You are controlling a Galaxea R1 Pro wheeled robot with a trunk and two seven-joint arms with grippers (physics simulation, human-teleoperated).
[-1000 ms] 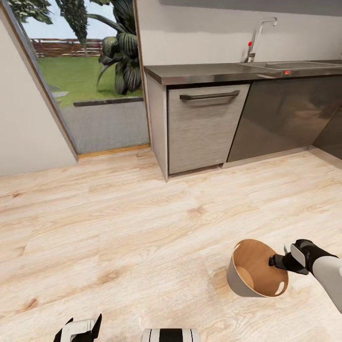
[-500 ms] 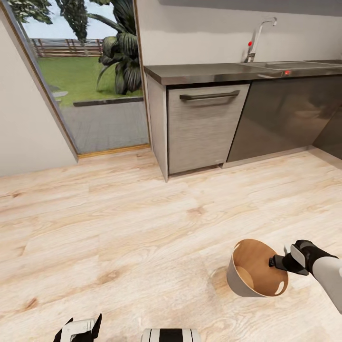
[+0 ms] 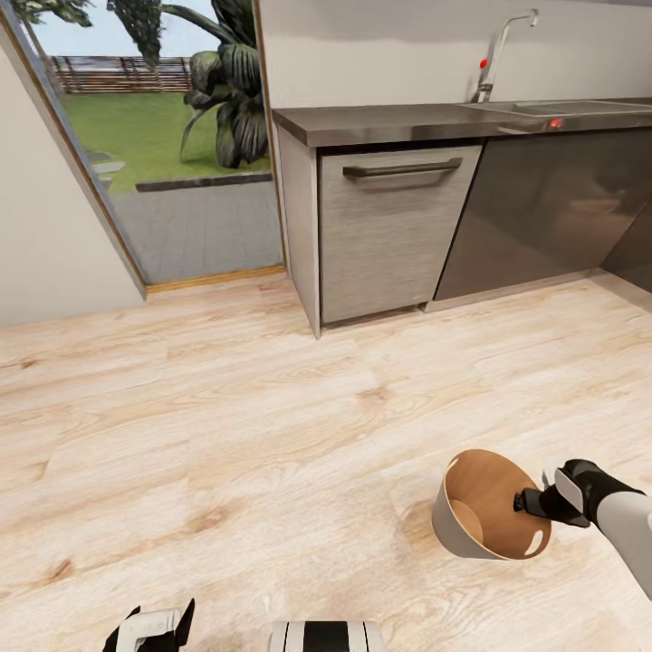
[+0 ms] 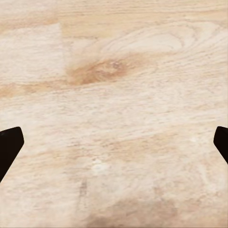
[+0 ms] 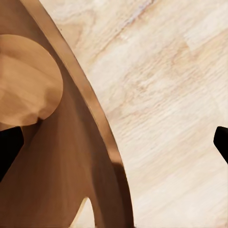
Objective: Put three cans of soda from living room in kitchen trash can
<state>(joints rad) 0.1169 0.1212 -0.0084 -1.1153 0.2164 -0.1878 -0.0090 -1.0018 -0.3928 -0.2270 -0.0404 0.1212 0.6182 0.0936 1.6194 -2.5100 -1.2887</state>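
Here's the trash can point(image 3: 471, 530), a small round tapered bin, pale grey outside and warm wood-brown inside, standing on the light wood floor point(image 3: 226, 435) near the robot's right side. It stands upright, mouth facing up, and its round base shows bare inside. A small pale cut-out sits in the near right wall.

The right claw point(image 3: 523, 501) hangs at the bin's right rim, dark fingers spread wide. In the right wrist view the rim point(image 5: 95, 118) runs between the two black fingertips point(image 5: 8, 147), one tip over the brown interior, the other over the floorboards, so the claw is released and straddles the wall without closing on it.

The left claw point(image 3: 158, 625) is low at the near left, cut off by the frame's bottom edge. Its wrist view shows two dark tips far apart over bare wood grain: released, holding nothing.

Far ahead, a steel-fronted dishwasher point(image 3: 389, 231) with a dark bar handle sits under a dark worktop point(image 3: 407, 118), a tap point(image 3: 503, 50) at the far right. Dark cabinet fronts point(image 3: 543, 213) run rightward. To the far left a glass door point(image 3: 172, 154) looks onto lawn and a big leafy plant. Wide open floor lies between bin and cabinets.
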